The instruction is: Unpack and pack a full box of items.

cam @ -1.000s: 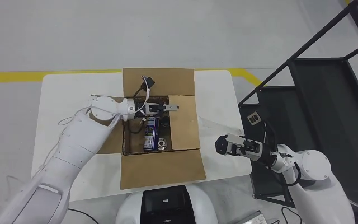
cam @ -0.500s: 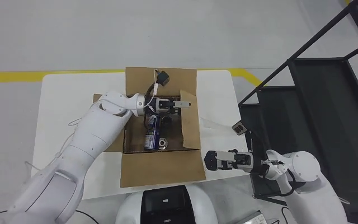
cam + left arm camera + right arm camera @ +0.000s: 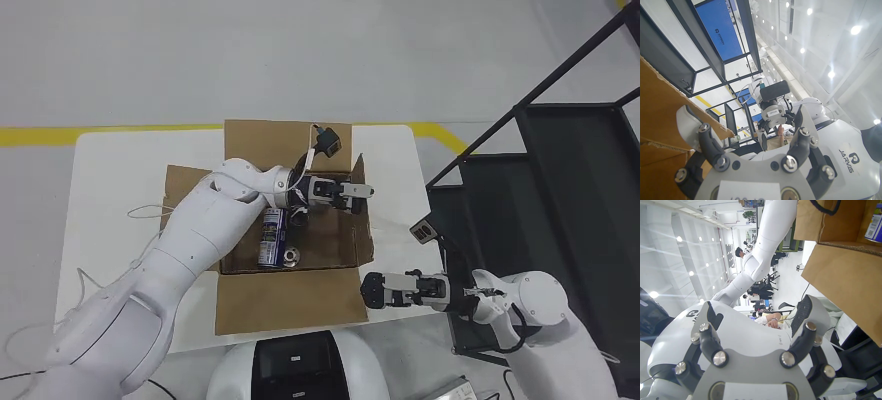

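The left gripper [image 3: 358, 190] hangs over the right side of the box [image 3: 250, 140], at the top edge of the raised right flap [image 3: 360, 228]. Its fingers [image 3: 687, 121] stand wide apart with nothing between them. In the left wrist view one finger sits just beside the torn cardboard edge, though whether it touches the cardboard cannot be told. Its white arm stretches across the open box from the box's left side. The right gripper [image 3: 368, 290] is outside the box, just off its near right corner, beside the right end of the folded-out front flap [image 3: 290, 300]. Its fingers [image 3: 802, 313] are likewise spread and hold nothing, and they point toward the box. Inside the box a blue and white can [image 3: 270, 238] lies on its side on the bottom, nearer the left wall. A small round silvery item [image 3: 290, 257], too small to name, lies just beside the can's near end. The box is brown cardboard, its far, left and front flaps folded outward, and it stands on a white table [image 3: 120, 190]. To the box's right, past the table's edge, stands a black metal frame [image 3: 560, 160]. Beyond the box's far side a yellow line [image 3: 100, 133] runs along the floor.
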{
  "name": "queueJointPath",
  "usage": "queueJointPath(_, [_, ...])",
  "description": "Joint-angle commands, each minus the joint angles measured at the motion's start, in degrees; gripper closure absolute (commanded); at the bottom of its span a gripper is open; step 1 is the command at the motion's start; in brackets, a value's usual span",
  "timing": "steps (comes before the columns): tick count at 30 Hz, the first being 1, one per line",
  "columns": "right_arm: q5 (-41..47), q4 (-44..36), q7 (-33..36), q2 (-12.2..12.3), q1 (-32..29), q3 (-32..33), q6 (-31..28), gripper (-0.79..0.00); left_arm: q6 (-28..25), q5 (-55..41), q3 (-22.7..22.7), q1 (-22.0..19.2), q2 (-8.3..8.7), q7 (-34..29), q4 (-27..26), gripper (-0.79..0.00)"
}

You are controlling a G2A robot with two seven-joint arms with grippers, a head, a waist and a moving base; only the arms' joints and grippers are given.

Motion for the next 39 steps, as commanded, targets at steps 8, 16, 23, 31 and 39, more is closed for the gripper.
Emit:
queueJointPath(8, [0.00,0.00,0.00,0.00,0.00,0.00,0.00,-0.785,0.78,0.90,-0.10,0.88,0.12,1.46,-0.20,-0.785])
queueJointPath(16, [-3.82,-3.01,-0.46,0.08,2.96,-5.73,2.15,-0.785,2.70,2.75,0.20,2.01,-0.87,1.73,-1.46,-0.785])
queueJointPath(23, [-8.40,-1.43,-2.82,0.53,1.45,-4.71,4.59,-0.785,1.62,1.19,2.08,0.65,-4.09,-0.07,4.09,-0.785])
queueJointPath(31, [-12.47,2.12,-8.82,0.83,0.74,-2.40,6.81,-0.785,1.16,1.99,0.18,-0.79,-4.59,-1.16,4.51,-0.785])
queueJointPath(39, [-10.76,4.27,-13.77,0.73,-0.37,-0.89,5.91,-0.785,2.55,7.28,-8.66,0.23,0.47,-1.60,-3.35,-0.785])
